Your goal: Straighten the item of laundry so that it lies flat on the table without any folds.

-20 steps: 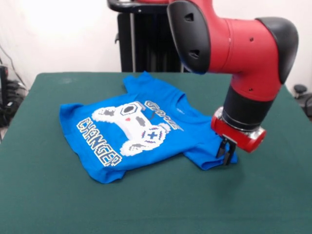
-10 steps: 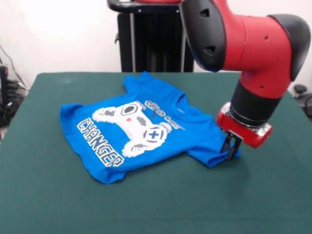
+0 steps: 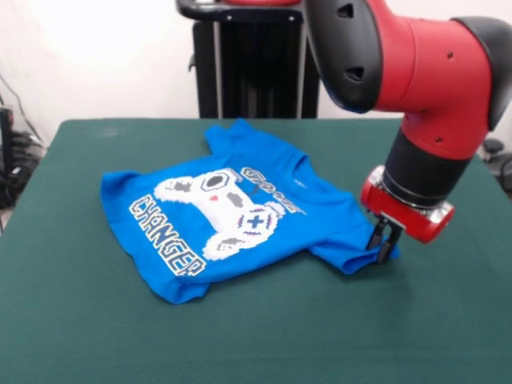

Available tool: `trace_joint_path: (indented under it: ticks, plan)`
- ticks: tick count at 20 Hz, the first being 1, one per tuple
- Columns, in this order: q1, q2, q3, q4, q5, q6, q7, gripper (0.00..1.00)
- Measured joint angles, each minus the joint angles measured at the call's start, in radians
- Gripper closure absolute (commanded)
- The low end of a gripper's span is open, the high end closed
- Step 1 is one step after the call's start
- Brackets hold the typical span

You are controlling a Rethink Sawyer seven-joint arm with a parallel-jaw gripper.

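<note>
The item of laundry, a bright blue T-shirt with a white game controller print and "CHANGER" lettering, lies on the dark green table left of centre. Its right sleeve is folded and bunched at the shirt's right end. My gripper is down at that sleeve, shut on its edge, with the red and black arm rising above it. The other sleeve points toward the far side.
A black stand rises behind the table's far edge. Cables and dark equipment sit off the left side. Bare green cloth stretches in front of the shirt and to the right of the gripper.
The gripper has moved right, drawing the sleeve and the whole shirt slightly rightward with it.
</note>
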Motion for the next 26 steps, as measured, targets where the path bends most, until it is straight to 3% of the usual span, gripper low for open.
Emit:
trace_joint_path:
  ticks: [8,16,26]
  plan:
    - [0.006,0.004,0.000,-0.021,0.000,0.000,0.000,1.00]
    - [0.035,0.068,0.000,-0.098,-0.001,0.002,0.000,1.00]
    - [0.061,0.108,-0.016,-0.196,-0.005,0.087,0.000,1.00]
